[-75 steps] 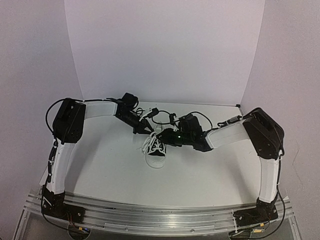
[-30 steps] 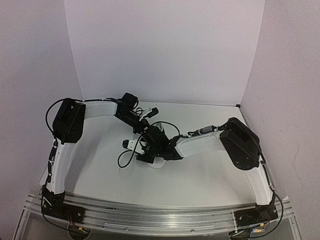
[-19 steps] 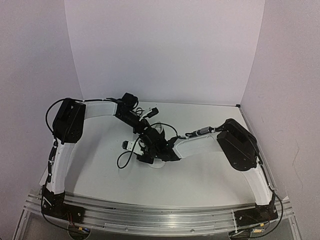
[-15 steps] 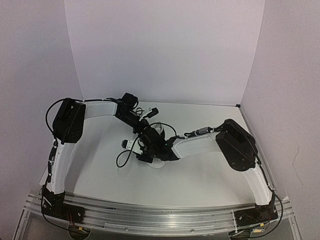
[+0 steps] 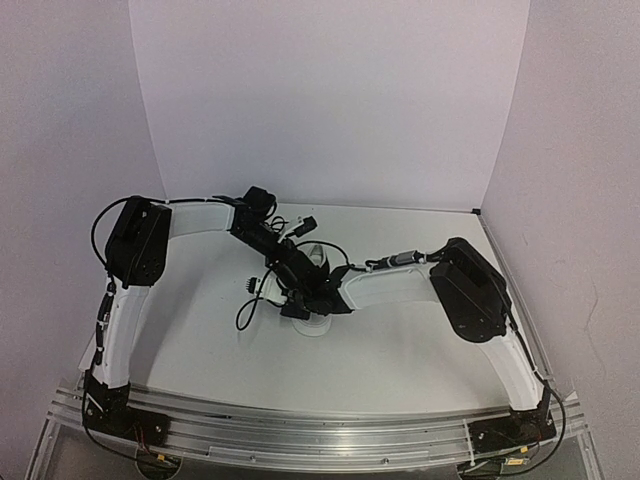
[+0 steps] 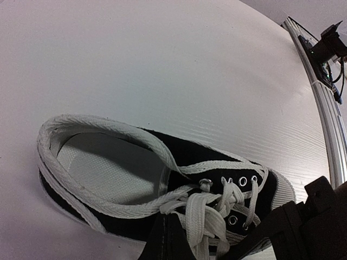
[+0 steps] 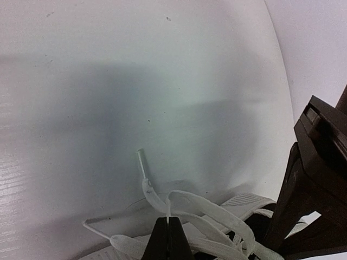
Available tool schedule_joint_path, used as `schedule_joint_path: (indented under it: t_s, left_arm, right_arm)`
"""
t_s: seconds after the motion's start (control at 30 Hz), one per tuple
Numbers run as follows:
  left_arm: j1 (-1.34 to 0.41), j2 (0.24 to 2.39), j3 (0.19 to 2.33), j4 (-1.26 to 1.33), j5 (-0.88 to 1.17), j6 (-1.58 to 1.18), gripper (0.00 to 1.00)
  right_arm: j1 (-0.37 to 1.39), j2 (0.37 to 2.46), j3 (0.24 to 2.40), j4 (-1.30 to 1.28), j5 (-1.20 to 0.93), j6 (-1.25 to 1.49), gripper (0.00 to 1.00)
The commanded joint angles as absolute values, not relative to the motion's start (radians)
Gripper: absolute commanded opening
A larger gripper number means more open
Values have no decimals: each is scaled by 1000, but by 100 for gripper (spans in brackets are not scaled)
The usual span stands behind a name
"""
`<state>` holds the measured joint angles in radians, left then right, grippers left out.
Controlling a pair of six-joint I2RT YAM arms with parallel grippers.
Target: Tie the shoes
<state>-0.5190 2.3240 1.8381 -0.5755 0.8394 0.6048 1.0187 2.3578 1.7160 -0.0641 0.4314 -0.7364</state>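
While both wrists are crowded over it in the top view, only the white toe end and a bit of the heel of the sneaker [image 6: 179, 157] are seen there. It is placed near the middle of the counter [image 6: 162, 65], slightly left of centre, with the toe toward the near edge. In the left wrist view the sneaker is seen upright on its sole, black canvas edged with white trim. The laces [image 6: 209, 208] are threaded through the eyelets and bunched loosely over the tongue. The left fingers [image 6: 164, 235] are pressed together with the tip against the lace bunch; whether a strand is pinched cannot be told. The right fingers [image 7: 168, 233] are closed on a thin strand of lace. A flat strand is seen rising from that pinch and ending in a clear aglet [image 7: 140, 158] just beyond. More loops of lace are spread just beside the right fingers. Black housing [image 7: 320, 179] of the other arm is seen at the right edge of each wrist view, close to the sneaker.
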Motion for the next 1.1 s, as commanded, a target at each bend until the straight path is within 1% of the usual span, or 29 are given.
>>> schedule_joint_path:
  t_s: [0.0, 0.2, 0.43, 0.57, 0.7, 1.07]
  left_arm:
    - [-523, 2319, 1881, -589, 857, 621, 0]
    - [-523, 2325, 1909, -585, 796, 627, 0]
    - [-524, 2322, 1914, -574, 751, 647, 0]
    - [-523, 2324, 1913, -583, 745, 660, 0]
    - [-523, 2321, 1912, -587, 725, 666, 0]
    - [-510, 2295, 1904, -540, 606, 672, 0]
  right_arm:
    - [1013, 2366, 1747, -123, 450, -692, 0]
    - [1007, 2268, 1703, -109, 351, -480, 0]
    - [959, 2059, 1425, 123, 242, -175, 0]
    - [923, 1993, 1305, 234, 179, -42, 0]
    - [897, 1949, 1219, 306, 161, 52, 0]
    - [837, 1837, 1026, 342, 162, 210, 0]
